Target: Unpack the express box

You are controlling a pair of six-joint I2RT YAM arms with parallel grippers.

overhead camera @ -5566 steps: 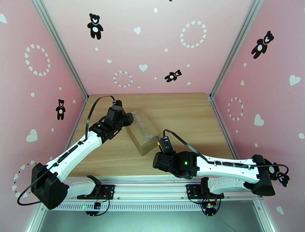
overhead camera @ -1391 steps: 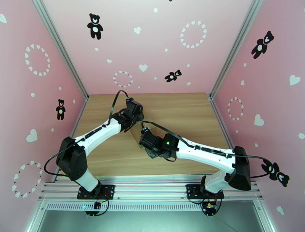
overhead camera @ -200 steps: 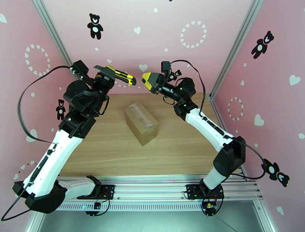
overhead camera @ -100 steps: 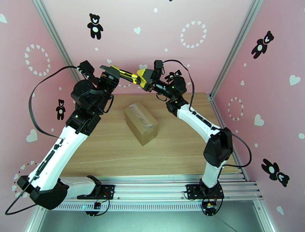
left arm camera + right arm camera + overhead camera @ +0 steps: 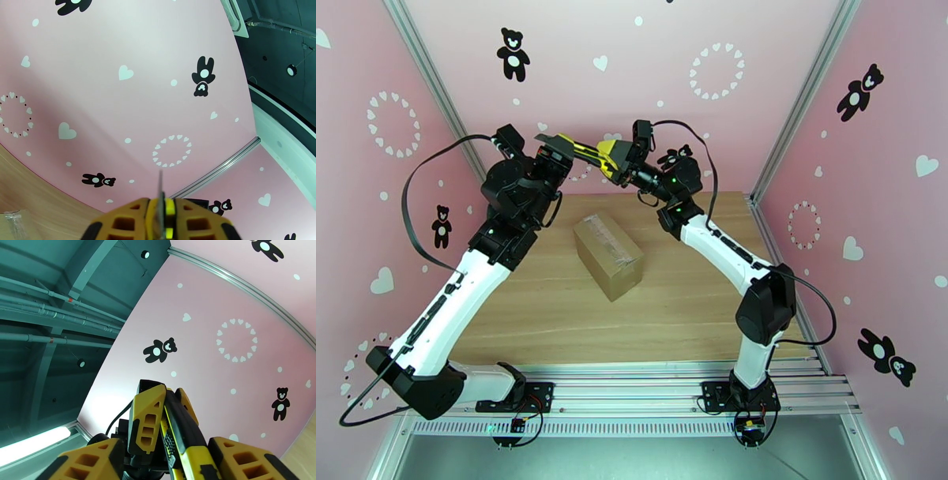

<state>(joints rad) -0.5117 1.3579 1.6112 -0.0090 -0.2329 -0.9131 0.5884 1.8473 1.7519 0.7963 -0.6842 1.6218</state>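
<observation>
- While the express box (image 5: 608, 256) lies on the table (image 5: 695, 237) under the raised arms, its tape (image 5: 610, 246) unbroken along the top seam, the action is all up in the air.
- A second ago the two arms were apart. Now the right gripper (image 5: 612, 160) has come across to the free end of the utility knife (image 5: 581, 150).
- The left gripper (image 5: 553, 154) is clamped tight on the knife's other end, and has been throughout that second.
- Seen from the right wrist, the right gripper (image 5: 170, 461) straddles the knife (image 5: 179, 433). Its jaws are narrower than before but still partly apart, with a gap on one side, so it has no firm hold yet.
- The box has not shifted in that second.
- This looks like a handover of the knife, or a second grip to ready it. Cutting has not begun, and the unpacking is at an early stage.
</observation>
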